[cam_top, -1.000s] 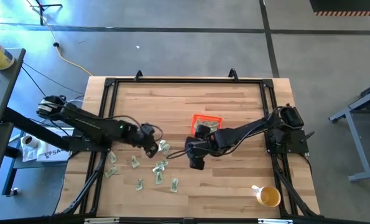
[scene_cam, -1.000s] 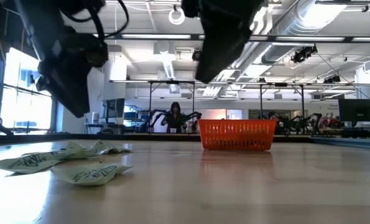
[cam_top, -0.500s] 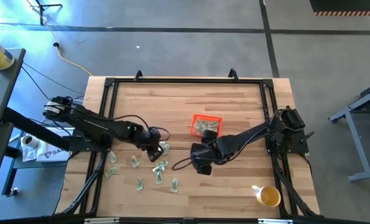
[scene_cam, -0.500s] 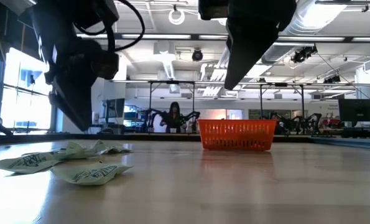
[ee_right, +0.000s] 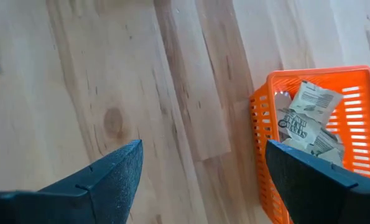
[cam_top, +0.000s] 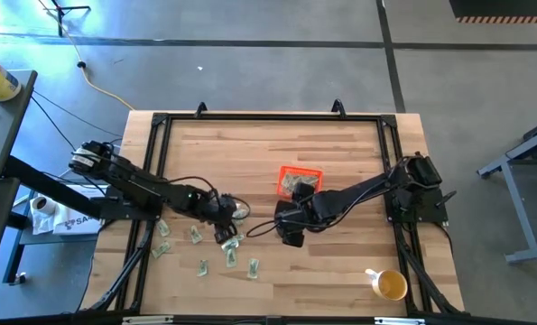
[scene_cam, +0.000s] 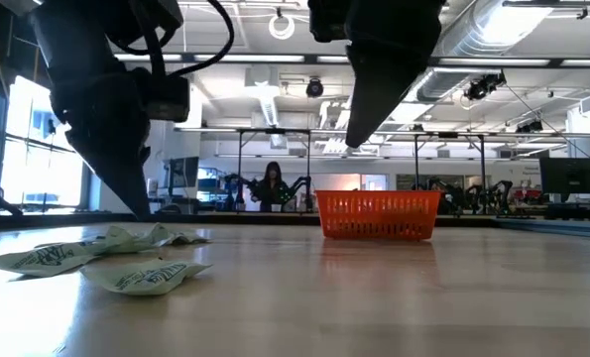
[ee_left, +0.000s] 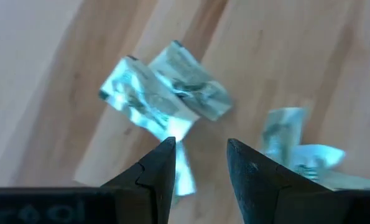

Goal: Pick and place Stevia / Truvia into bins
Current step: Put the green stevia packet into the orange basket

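- Wooden counter (cam_top: 340, 271) carries scattered Stevia sachets (cam_top: 228, 256) around the left end effector (ee_left: 198, 163).
- Left end effector's fingers stand narrowly parted, gripping nothing, right over crumpled sachets.
- Right end effector (ee_right: 200, 165) is spread wide and empty, just beside the orange bin (ee_right: 359, 78), which holds several sachets.

Both my arms matte black, built from chunky jointed segments. Left arm (cam_top: 142, 188): thin black cable looping loose along its links, silvery cylindrical joint housing at end nearest surface (cam_top: 250, 153) edge. Right arm (cam_top: 358, 194): boxy black base block at surface edge, cable trailing beside wrist. My left end effector (ee_left: 200, 158): two dark tapered fingers, flat inner faces, pale embossed lettering on housing. My right end effector (ee_right: 200, 168): two broad black wedge fingers.
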Controlling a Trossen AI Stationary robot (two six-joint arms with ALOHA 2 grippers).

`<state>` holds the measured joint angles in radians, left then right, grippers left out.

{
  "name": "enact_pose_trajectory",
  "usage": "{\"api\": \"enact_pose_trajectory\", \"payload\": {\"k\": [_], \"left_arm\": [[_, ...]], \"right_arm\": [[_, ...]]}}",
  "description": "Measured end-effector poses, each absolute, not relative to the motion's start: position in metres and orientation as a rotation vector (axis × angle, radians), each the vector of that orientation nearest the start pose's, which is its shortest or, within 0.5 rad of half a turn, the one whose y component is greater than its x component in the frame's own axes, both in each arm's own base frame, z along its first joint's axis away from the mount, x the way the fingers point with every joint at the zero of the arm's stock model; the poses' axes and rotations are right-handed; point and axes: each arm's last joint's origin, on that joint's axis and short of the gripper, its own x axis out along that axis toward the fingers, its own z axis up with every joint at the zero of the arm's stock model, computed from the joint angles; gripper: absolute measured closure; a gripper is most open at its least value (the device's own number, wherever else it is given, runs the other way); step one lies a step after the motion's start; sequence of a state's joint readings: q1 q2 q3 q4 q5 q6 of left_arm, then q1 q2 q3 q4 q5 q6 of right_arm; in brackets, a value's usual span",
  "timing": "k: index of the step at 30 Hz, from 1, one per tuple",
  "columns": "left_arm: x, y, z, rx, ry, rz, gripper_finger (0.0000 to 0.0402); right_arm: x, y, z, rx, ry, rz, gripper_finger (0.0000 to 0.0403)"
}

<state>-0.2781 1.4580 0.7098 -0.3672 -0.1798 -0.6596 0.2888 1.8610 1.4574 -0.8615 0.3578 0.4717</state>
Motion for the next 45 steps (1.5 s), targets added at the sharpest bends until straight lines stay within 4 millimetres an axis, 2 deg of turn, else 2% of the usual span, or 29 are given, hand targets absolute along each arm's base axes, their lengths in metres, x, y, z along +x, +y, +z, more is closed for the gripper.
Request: {"api": "enact_pose_trajectory", "payload": {"k": [9, 15, 20, 23, 25, 30, 34, 37, 41, 45], "left_arm": [[0.254, -0.065, 0.134, -0.201, 1.072, 0.313, 0.0222], [0.265, -0.065, 0.131, -0.129, 0.967, 0.344, 0.0232], [0.272, -0.064, 0.135, -0.066, 0.888, 0.347, 0.0300], [0.274, -0.057, 0.136, -0.073, 0.880, 0.375, 0.0361], [0.275, -0.050, 0.136, -0.078, 0.882, 0.392, 0.0380], [0.285, -0.031, 0.144, -0.128, 0.937, 0.357, 0.0365], [0.292, -0.006, 0.164, -0.430, 1.080, 0.396, 0.0371], [0.292, 0.011, 0.171, -0.619, 1.105, 0.475, 0.0360], [0.292, 0.016, 0.169, -0.727, 1.099, 0.513, 0.0299], [0.292, 0.011, 0.156, -0.742, 1.168, 0.529, 0.0224]], "right_arm": [[0.362, 0.091, 0.225, 0.024, 1.133, -0.360, 0.0076], [0.362, 0.091, 0.225, 0.058, 1.125, -0.393, 0.0076], [0.359, 0.090, 0.224, 0.107, 1.146, -0.440, 0.0076], [0.354, 0.094, 0.223, 0.123, 1.162, -0.469, 0.0076], [0.351, 0.100, 0.223, 0.111, 1.165, -0.487, 0.0076], [0.341, 0.116, 0.222, 0.151, 1.170, -0.529, 0.0076], [0.333, 0.125, 0.222, 0.225, 1.172, -0.606, 0.0076], [0.329, 0.129, 0.222, 0.278, 1.165, -0.658, 0.0076], [0.328, 0.130, 0.222, 0.289, 1.132, -0.694, 0.0076], [0.329, 0.129, 0.222, 0.272, 1.108, -0.711, 0.0076]]}}
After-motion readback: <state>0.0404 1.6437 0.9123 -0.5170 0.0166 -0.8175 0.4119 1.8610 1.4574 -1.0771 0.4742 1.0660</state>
